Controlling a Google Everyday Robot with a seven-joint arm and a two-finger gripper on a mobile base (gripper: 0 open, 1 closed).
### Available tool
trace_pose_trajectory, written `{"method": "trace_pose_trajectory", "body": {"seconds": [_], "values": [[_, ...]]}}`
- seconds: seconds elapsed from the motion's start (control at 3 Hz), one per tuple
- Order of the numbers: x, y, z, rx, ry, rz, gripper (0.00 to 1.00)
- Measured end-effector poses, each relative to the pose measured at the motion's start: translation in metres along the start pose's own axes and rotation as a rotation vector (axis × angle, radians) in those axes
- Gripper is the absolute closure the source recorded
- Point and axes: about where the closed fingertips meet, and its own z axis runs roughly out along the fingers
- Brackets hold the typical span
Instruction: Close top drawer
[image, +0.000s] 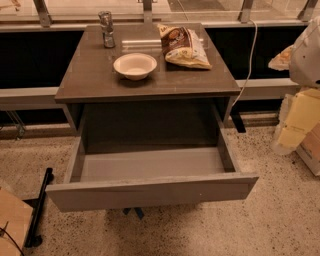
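The top drawer (150, 192) stands pulled far out of the cabinet toward the camera. Its plain grey-brown front has no handle. Its light grey inner box (150, 164) shows nothing inside. The dark cavity behind it sits under the cabinet's grey-brown top (80, 75). The lower drawers are hidden beneath the open drawer. My gripper is at the right in the camera view.
On the cabinet top are a white bowl (135, 65), a chip bag (183, 47) and a metal can (106, 30). My white rounded arm (306, 52) and yellow gripper fingers are at the right. A black bar (40, 207) and cardboard (12, 220) lie lower left.
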Motion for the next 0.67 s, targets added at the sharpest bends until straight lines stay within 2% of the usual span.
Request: {"method": "trace_pose_trajectory", "body": {"seconds": [0.33, 0.67], "values": [[0.0000, 0.0000, 0.0000, 0.000, 0.000, 0.000, 0.00], [-0.0004, -0.0003, -0.0007, 0.007, -0.006, 0.000, 0.13]]}}
